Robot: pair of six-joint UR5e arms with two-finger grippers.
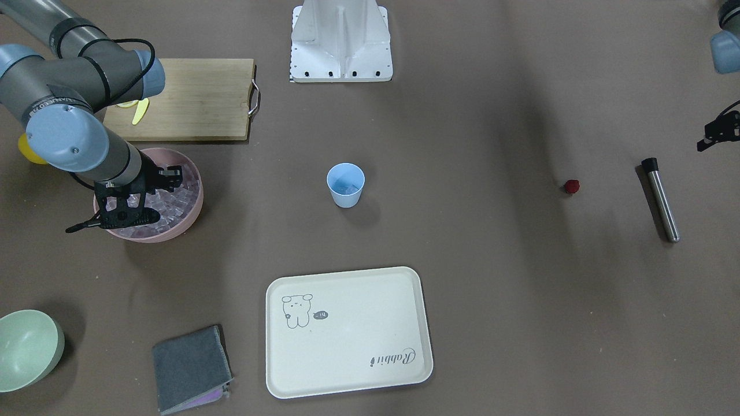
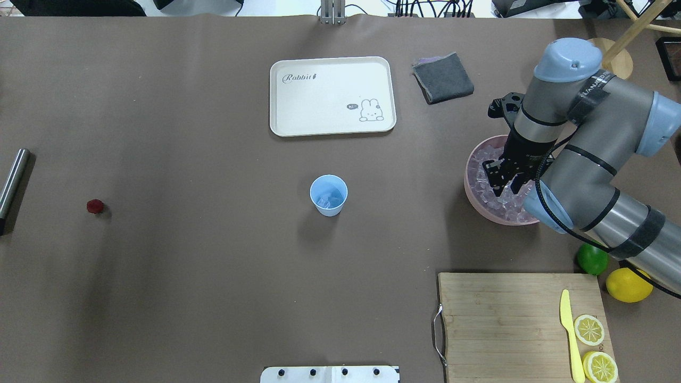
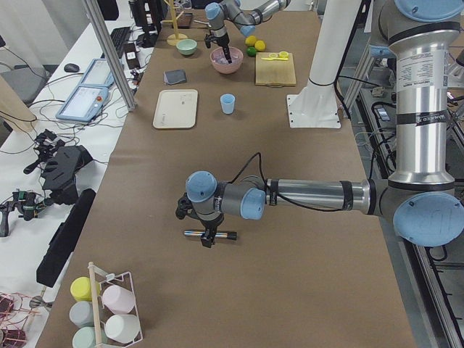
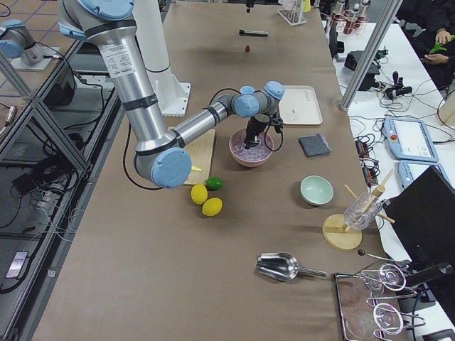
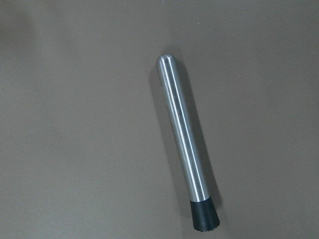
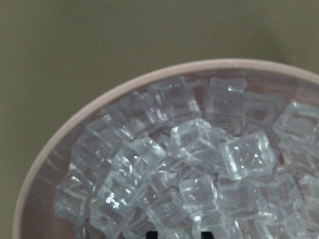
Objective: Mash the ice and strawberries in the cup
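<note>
**Ice run at the pink bowl.** Your right tool (image 2: 505, 186) hangs over the pink bowl (image 1: 185, 221), jaws parted and pointing down, gripping nothing. Its wrist view shows them apart, with the heaped ice (image 6: 189, 164) directly beneath. The next move likely turns on that: the ice lies straight below the tool, so a short descent should meet it.

From the bowl, the cup (image 2: 329, 196) stands upright toward the robot's left, well apart, mid-worktop (image 2: 213, 276), with a little ice showing inside. The right arm (image 2: 585, 159) is the nearer one to both.

Farther toward the robot's left, the strawberry (image 2: 95, 206) lies alone on the worktop, well apart from the cup and not yet in it. Beyond it the muddler (image 5: 185, 144) lies flat, its long axis running roughly toward and away from the robot, black tip at the robot's end. Your left tool (image 1: 718, 132) hovers near it, only partly in view; whether it is open or closed cannot be told. The left arm (image 3: 312, 194) is nearer to strawberry and muddler.

Readable writing: "Rabbit" in script on the cream tray (image 2: 319, 101), beside a cartoon animal with what looks like a "hi" bubble. Lettering on the right arm is too small to read.
</note>
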